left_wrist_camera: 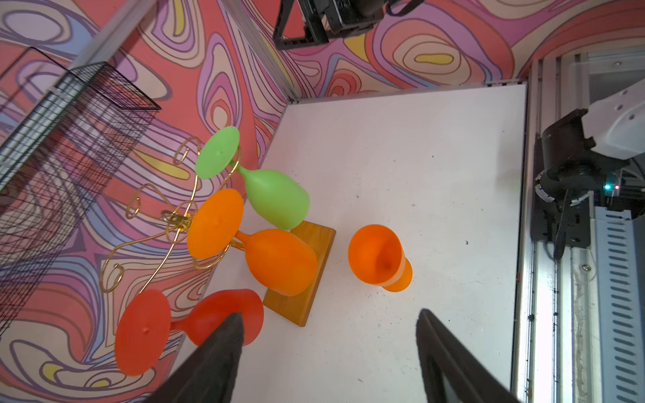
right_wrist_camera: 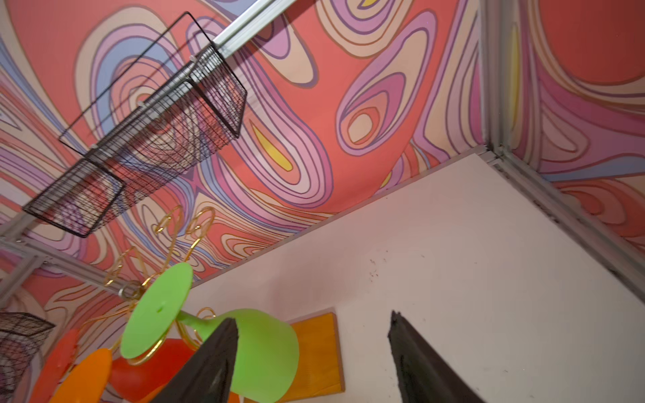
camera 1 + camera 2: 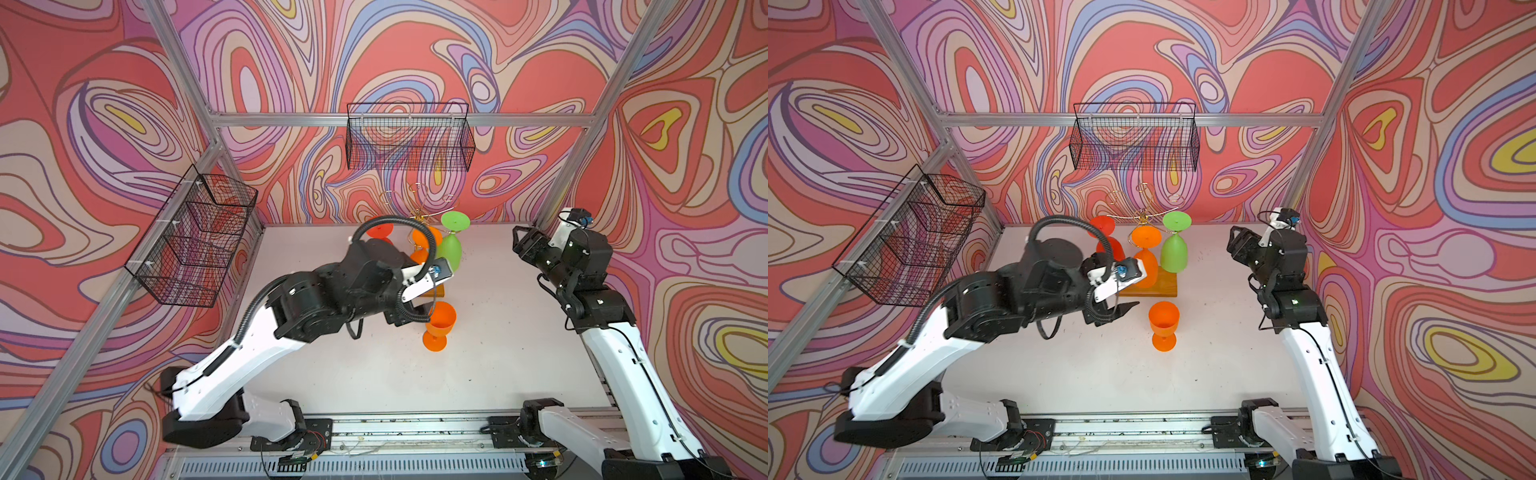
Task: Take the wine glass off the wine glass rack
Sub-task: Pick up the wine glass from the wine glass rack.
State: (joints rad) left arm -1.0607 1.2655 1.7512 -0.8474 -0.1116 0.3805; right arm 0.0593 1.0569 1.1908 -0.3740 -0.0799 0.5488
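While left gripper (image 1: 331,312) hangs spread, empty, the loose orange wine glass (image 1: 378,256) stands just ahead of its jaws, untouched; long axis vertical, mouth up.

Orange wine glass (image 3: 1164,326) upright, just beside wine glass rack (image 3: 1167,285) wooden base.

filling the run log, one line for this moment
left gripper open, empty; right gripper open, empty; orange glass upright on table; rack holds three glasses

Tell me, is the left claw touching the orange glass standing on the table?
Apart. The left wrist view shows bare table between the open left gripper and the standing orange glass.
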